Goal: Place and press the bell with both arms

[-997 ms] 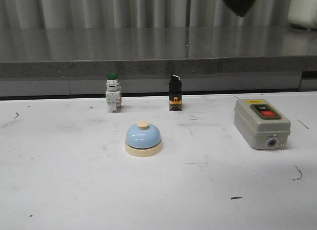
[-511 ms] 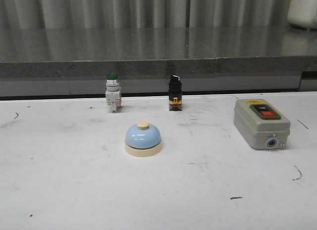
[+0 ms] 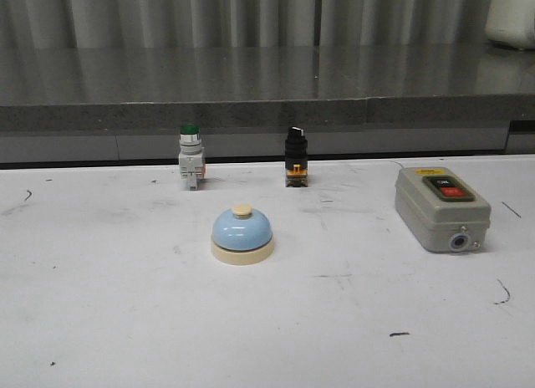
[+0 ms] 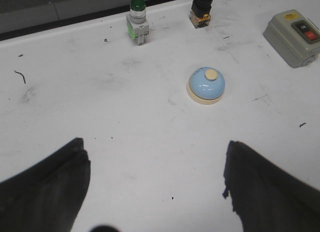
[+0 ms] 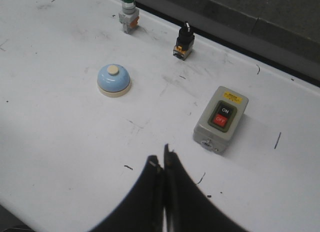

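- I am seeing the left gripper (image 4: 155,192) hanging above the table (image 3: 100,321), fingers (image 4: 45,192) spread wide, holding nothing.
- The green button (image 3: 190,156) is standing at the back edge, left of the bell.
- The bell (image 3: 242,234) is sitting upright mid-table, apart from everything, nothing touching it.
- The black switch (image 3: 295,156) is standing at the back, right of the bell.
- The grey box (image 3: 441,207) is lying far right.
- I am seeing the right gripper (image 5: 163,167) with fingers pressed together, empty, above the table near the box.
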Robot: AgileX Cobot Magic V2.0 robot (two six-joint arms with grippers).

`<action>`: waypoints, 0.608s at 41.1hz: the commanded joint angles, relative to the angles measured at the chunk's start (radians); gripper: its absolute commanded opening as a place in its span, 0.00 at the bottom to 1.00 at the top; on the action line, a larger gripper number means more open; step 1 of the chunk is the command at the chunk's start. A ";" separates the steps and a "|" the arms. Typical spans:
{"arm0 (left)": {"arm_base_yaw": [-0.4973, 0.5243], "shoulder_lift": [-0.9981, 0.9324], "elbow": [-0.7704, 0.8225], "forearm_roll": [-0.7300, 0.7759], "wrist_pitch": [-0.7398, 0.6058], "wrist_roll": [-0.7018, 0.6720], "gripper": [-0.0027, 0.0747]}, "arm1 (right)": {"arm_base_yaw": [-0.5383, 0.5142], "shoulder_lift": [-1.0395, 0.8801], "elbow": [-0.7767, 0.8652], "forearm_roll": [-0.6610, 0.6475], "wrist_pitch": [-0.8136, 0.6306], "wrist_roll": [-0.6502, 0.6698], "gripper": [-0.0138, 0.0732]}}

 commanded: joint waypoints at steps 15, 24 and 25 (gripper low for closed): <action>0.001 -0.004 -0.027 -0.009 -0.069 -0.013 0.01 | -0.007 -0.001 -0.022 0.001 -0.055 0.001 0.08; 0.001 -0.015 -0.020 -0.007 -0.079 -0.013 0.01 | -0.007 -0.001 -0.022 0.001 -0.055 0.001 0.08; 0.001 -0.023 -0.016 -0.005 -0.089 -0.013 0.01 | -0.007 -0.001 -0.022 0.001 -0.055 0.001 0.08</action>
